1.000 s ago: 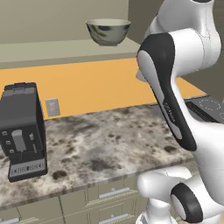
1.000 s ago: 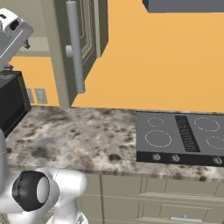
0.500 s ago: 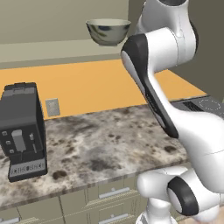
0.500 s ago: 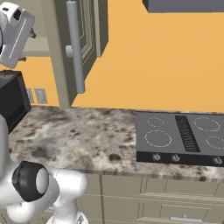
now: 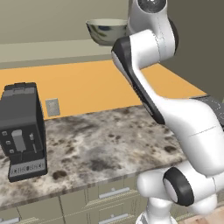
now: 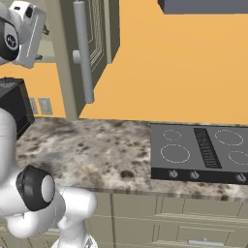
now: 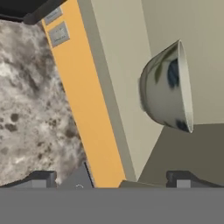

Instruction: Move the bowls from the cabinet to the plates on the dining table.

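Arm (image 5: 144,83) swung left, up toward bowl (image 5: 106,31).

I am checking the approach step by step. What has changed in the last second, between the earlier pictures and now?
The white arm has swung left and up toward the white bowl with blue-green patterning on the cabinet shelf; its upper link now overlaps the bowl's right side in the left base view. The gripper stays open, holding nothing. The bowl, the black coffee machine, the speckled stone counter and the cooktop have not moved.
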Robot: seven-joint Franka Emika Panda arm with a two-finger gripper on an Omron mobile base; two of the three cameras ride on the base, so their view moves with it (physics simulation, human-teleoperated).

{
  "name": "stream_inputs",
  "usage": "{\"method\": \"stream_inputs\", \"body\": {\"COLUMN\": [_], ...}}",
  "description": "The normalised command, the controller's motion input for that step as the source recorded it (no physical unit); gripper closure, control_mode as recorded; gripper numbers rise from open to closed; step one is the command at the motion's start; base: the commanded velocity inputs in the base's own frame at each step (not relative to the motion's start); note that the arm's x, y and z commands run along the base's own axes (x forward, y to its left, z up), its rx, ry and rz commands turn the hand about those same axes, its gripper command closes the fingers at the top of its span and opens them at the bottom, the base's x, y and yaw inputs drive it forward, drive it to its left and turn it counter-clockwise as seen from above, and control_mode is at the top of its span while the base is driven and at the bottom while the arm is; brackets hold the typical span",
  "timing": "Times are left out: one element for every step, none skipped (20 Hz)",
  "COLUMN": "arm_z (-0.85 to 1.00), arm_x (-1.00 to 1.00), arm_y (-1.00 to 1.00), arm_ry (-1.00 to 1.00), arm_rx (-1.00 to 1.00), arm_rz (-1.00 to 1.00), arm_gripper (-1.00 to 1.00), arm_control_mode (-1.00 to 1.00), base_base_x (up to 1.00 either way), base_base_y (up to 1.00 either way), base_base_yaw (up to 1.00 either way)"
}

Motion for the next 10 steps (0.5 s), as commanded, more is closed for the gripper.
{"method": "stream_inputs", "body": {"arm_z": [0.14, 0.22, 0.29, 0.26, 0.23, 0.21, 0.16, 0.19, 0.21, 0.14], "arm_x": [0.69, 0.65, 0.66, 0.69, 0.76, 0.71, 0.61, 0.61, 0.63, 0.69], "arm_y": [0.0, 0.0, 0.0, 0.0, 0.0, 0.0, 0.0, 0.0, 0.0, 0.0], "arm_ry": [-0.02, -0.02, -0.02, -0.01, 0.0, 0.0, 0.0, 0.0, 0.0, 0.0], "arm_rx": [-0.01, -0.02, -0.02, 0.0, 0.0, 0.0, 0.0, 0.0, 0.04, 0.09], "arm_rz": [0.0, 0.0, 0.0, 0.0, 0.0, 0.0, 0.0, 0.0, 0.0, 0.0], "arm_gripper": [-1.0, -1.0, -1.0, -1.0, -1.0, -1.0, -1.0, -1.0, -1.0, -1.0], "arm_control_mode": [-1.0, -1.0, -1.0, -1.0, -1.0, -1.0, -1.0, -1.0, -1.0, -1.0], "base_base_x": [0.0, 0.0, 0.0, 0.0, 0.0, 0.0, 0.0, 0.0, 0.0, 0.0], "base_base_y": [0.0, 0.0, 0.0, 0.0, 0.0, 0.0, 0.0, 0.0, 0.0, 0.0], "base_base_yaw": [0.0, 0.0, 0.0, 0.0, 0.0, 0.0, 0.0, 0.0, 0.0, 0.0]}}
